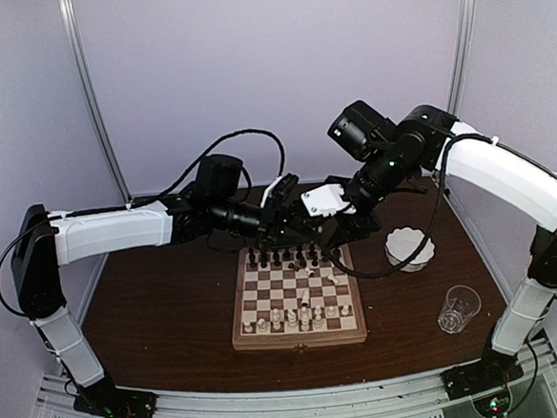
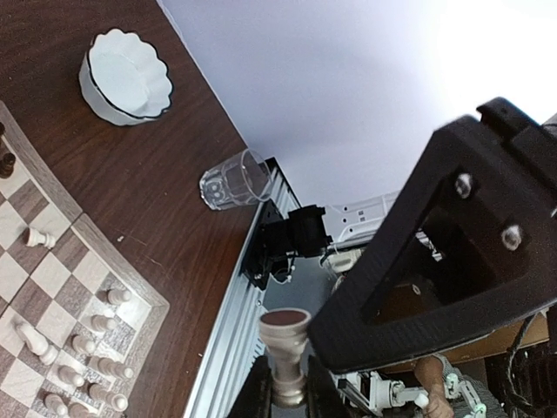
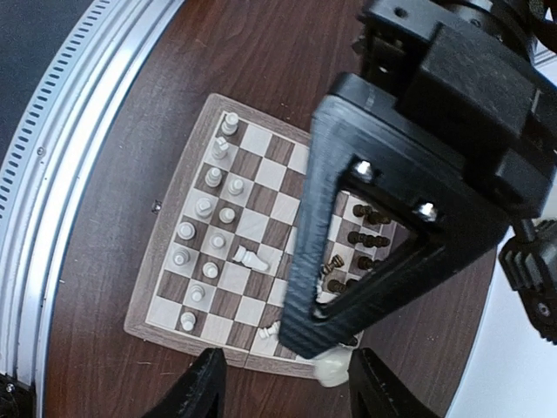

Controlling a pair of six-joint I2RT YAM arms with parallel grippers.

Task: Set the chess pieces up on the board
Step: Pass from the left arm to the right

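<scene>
The board (image 1: pixel 300 339) lies at mid-table. Dark pieces (image 1: pixel 282 257) stand on its far rows and white pieces (image 1: pixel 295 315) on its near rows. One white piece (image 3: pixel 251 257) lies fallen mid-board and another (image 3: pixel 270 329) lies near the edge. My left gripper (image 2: pixel 287 383) is shut on a cream-white chess piece (image 2: pixel 285 353), base outward, held in the air over the board's far edge (image 1: pixel 281 218). My right gripper (image 3: pixel 291 387) is open and close against the left one (image 1: pixel 342 228). The held piece (image 3: pixel 333 367) sits between the right fingers, nearer one of them.
A white scalloped bowl (image 1: pixel 409 248) stands right of the board, with a clear glass (image 1: pixel 458 308) nearer the front right. Both also show in the left wrist view, bowl (image 2: pixel 126 78) and glass (image 2: pixel 233 180). The two arms crowd the space above the board's far edge.
</scene>
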